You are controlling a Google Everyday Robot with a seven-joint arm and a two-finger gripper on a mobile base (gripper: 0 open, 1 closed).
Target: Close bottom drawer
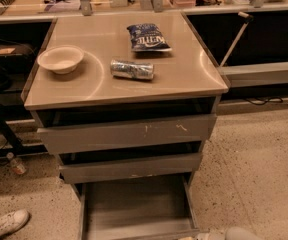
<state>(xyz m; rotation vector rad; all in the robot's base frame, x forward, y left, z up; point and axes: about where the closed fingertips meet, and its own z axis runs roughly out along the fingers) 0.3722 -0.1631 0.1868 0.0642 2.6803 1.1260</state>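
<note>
The bottom drawer (134,206) of the grey metal cabinet (124,91) stands pulled far out toward me. Its flat tray floor is bare, and its narrow front panel (139,232) is at the lower edge of the camera view. The mid-width drawer front (131,167) and the widest, scratched drawer front (129,133) above it are each out a little. My gripper just shows at the bottom edge, by the bottom drawer's front.
On the cabinet top are a white bowl (60,59), a crushed can (132,69) and a blue chip bag (148,37). A white shoe (6,223) and a bottle (16,164) are on the floor at the left. Dark shelving and a counter stand behind.
</note>
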